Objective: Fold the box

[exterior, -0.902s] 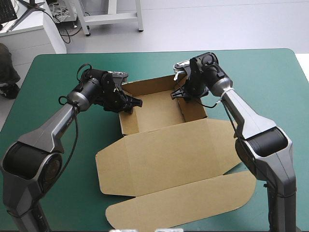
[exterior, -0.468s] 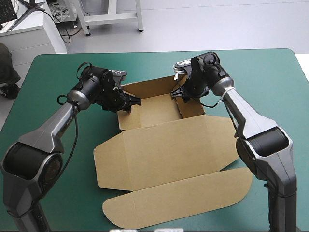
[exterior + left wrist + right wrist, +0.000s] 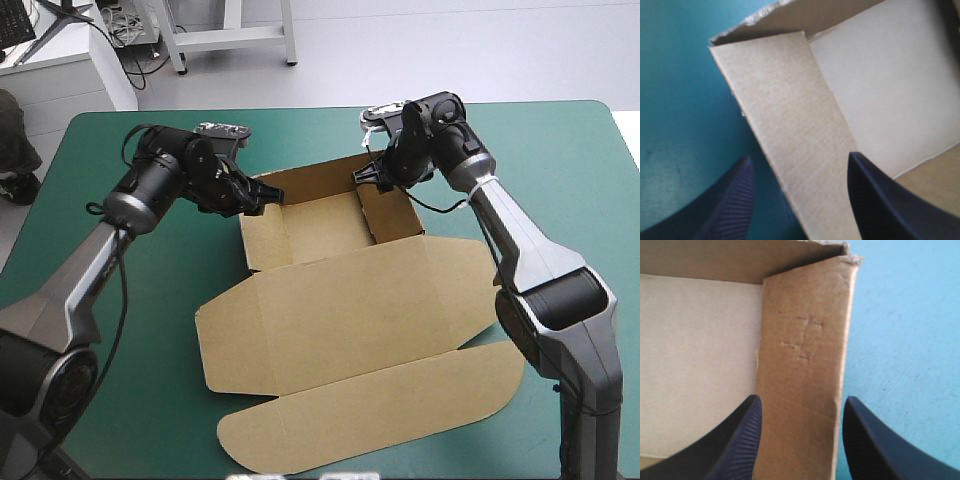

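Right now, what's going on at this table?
Two robot arms are folding a brown box on the teal-green table. Its far part already stands as an open tray; the lid lies flat toward the near edge. The left gripper, fingers open, has lifted above the tray's left wall, and the right gripper, also open, has lifted above the right wall. Neither is clamped on the board.

The brown box [image 3: 330, 300] stands as an open tray, far and side walls raised, its lid and end flap lying flat on the near side. One side wall lies below the spread fingers of the left gripper [image 3: 262, 195], the opposite wall below those of the right gripper [image 3: 366, 176].
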Robot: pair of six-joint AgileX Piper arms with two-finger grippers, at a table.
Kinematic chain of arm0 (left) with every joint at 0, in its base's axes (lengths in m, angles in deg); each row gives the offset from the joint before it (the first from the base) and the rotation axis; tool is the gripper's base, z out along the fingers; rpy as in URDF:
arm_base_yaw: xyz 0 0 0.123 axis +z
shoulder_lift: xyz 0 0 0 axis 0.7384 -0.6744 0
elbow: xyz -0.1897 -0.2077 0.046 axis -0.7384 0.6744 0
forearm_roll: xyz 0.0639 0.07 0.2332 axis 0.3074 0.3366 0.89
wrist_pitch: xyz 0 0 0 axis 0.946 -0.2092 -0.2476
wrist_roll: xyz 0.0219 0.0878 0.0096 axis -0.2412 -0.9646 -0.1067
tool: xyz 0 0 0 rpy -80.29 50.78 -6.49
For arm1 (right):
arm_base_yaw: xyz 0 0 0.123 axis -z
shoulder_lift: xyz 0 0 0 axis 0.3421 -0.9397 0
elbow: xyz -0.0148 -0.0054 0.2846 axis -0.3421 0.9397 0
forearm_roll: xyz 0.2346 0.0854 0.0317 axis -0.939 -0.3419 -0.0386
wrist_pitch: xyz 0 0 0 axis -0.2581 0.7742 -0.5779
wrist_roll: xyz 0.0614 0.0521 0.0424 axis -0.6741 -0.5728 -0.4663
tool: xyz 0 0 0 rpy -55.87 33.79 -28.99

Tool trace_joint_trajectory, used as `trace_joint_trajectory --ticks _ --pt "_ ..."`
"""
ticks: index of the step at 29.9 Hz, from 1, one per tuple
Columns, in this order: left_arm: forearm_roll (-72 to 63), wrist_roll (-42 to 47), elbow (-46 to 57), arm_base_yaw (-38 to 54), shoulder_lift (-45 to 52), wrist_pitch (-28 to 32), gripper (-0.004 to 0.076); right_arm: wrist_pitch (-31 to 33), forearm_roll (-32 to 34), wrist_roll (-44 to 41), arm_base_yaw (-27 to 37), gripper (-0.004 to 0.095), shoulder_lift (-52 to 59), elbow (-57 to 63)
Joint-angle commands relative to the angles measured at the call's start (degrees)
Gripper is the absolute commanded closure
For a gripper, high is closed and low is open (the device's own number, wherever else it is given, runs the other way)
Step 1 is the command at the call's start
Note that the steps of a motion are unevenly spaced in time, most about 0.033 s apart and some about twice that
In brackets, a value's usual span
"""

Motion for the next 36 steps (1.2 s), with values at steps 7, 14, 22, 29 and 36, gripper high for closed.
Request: trace_joint_trajectory --ticks 7,14,22,29,36 --pt "4.26 -7.32 -1.93 -0.19 23.02 0.48 0.0482 0.64 0.72 0.32 0.36 0.0439 14.95 -2.23" --pt "4.26 -16.83 -0.75 -0.19 37.9 -4.13 0.0734 0.64 0.72 0.32 0.36 0.0439 20.58 -2.23" --pt "4.26 -19.64 14.84 -0.19 56.91 -0.07 0.0734 0.64 1.6 0.61 0.36 0.0439 19.98 -1.74" --pt "4.26 -19.76 31.75 -0.19 73.06 3.3 0.0734 0.64 3.02 0.9 0.36 0.0439 14.18 -1.74" --pt "1.8 -19.38 48.5 -0.19 87.58 9.64 0.0734 0.64 2.79 0.9 0.36 0.0439 5.69 -1.74"
